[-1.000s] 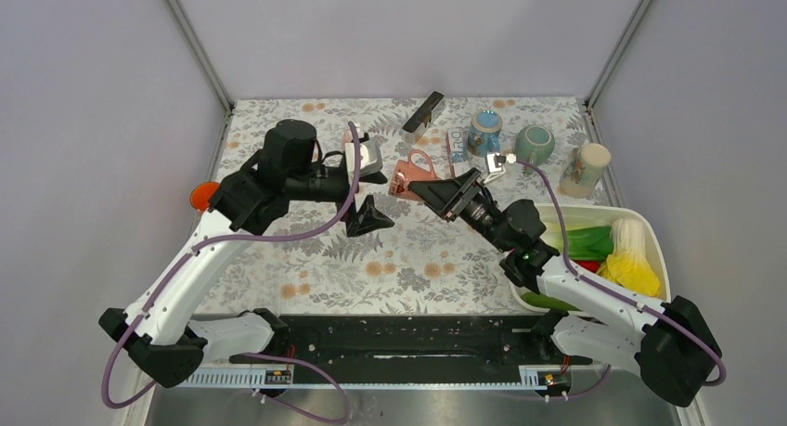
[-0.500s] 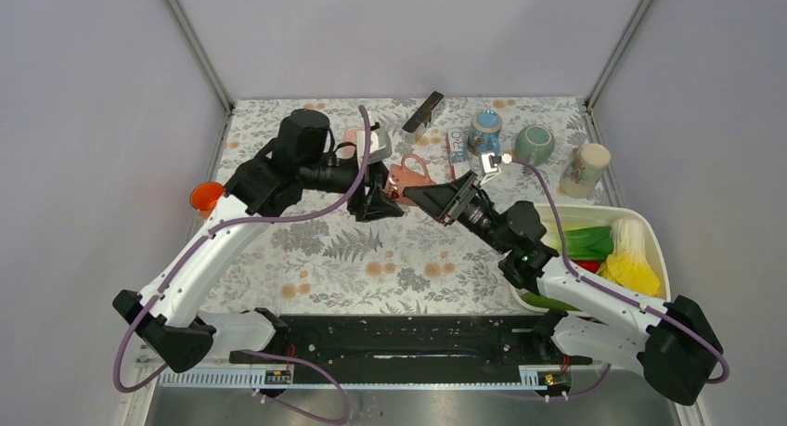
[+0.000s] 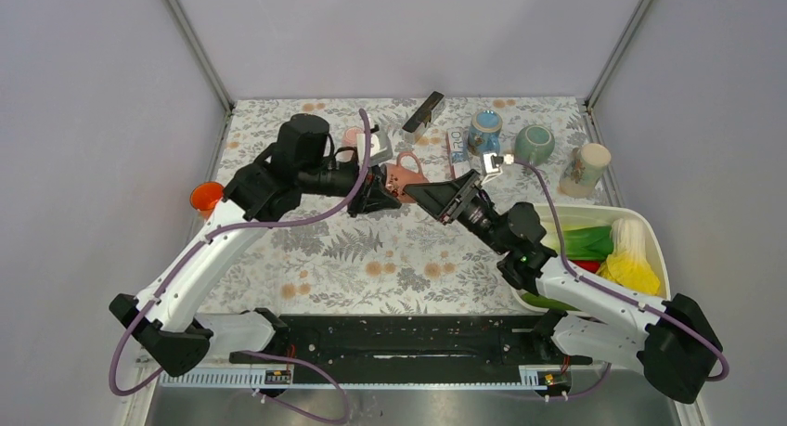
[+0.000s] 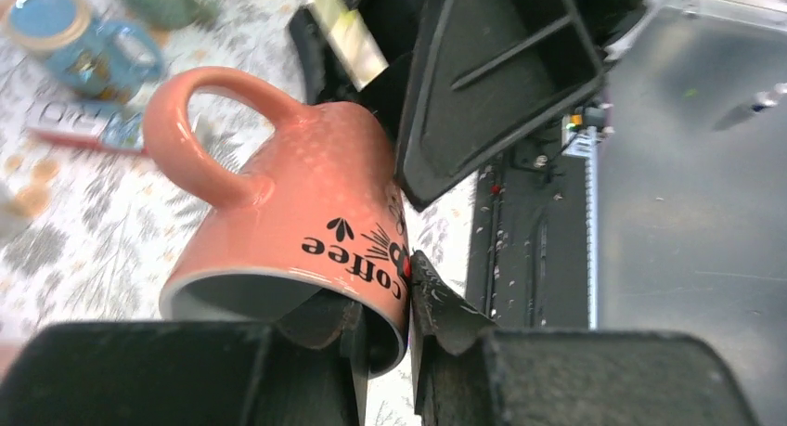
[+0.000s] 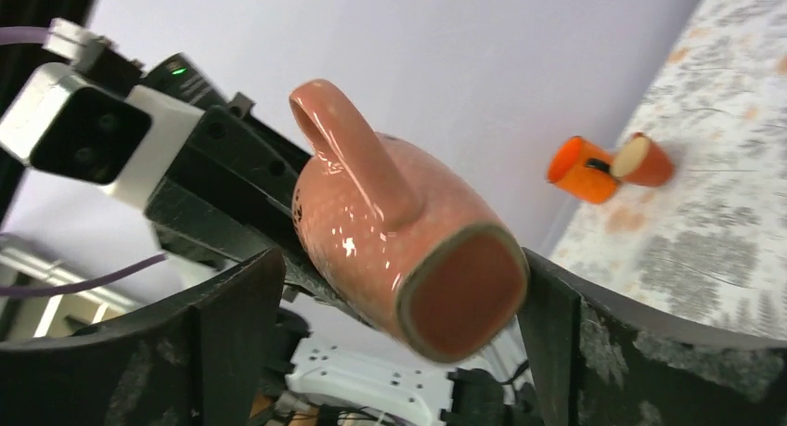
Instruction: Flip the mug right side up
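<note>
A salmon-pink mug with "coffee" printed on it hangs in the air between the two arms. It lies on its side with the handle up. In the left wrist view the mug has its mouth toward my left gripper. That gripper is shut on the mug's rim, one finger inside and one outside. In the right wrist view the mug's base points at my right gripper. That gripper is open, its fingers standing on either side of the base.
A blue mug, a green mug and a beige floral cup stand at the back right. A white tub of vegetables sits on the right. An orange cup is at the left edge, a black bar at the back.
My left gripper moved right to the mug and shut on its rim. My right gripper's jaws spread wider around the mug's base.
</note>
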Robot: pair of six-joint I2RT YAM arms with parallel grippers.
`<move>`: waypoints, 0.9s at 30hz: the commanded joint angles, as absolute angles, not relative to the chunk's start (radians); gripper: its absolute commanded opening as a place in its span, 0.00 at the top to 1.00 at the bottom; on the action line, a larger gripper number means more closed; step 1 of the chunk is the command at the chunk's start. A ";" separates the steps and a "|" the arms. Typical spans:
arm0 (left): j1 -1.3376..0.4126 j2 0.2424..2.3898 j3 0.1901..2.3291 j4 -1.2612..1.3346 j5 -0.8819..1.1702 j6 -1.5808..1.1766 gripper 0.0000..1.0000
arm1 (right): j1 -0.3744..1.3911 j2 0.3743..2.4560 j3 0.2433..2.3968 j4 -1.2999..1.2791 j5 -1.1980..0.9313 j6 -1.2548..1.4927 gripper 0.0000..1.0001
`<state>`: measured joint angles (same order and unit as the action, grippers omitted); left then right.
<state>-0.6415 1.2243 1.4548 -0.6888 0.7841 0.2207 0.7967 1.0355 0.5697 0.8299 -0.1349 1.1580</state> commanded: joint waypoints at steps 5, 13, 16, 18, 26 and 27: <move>-0.569 1.181 1.421 -0.855 0.239 0.342 1.00 | 0.801 0.956 0.597 0.469 0.125 0.934 0.01; -0.206 1.081 1.136 -0.841 0.145 0.234 1.00 | 0.801 0.955 0.667 0.261 0.119 0.802 0.01; -0.143 1.006 1.077 -0.917 0.069 0.346 1.00 | 0.801 0.968 0.683 0.211 0.106 0.777 0.00; -0.062 0.987 1.069 -0.988 0.068 0.449 1.00 | 0.801 0.974 0.676 0.215 0.092 0.775 0.00; 0.353 1.126 0.980 -0.975 0.077 0.707 1.00 | 0.801 0.979 0.665 0.209 0.075 0.735 0.00; 0.389 1.156 0.978 -0.958 0.078 0.725 1.00 | 0.800 0.977 0.668 0.200 0.074 0.726 0.01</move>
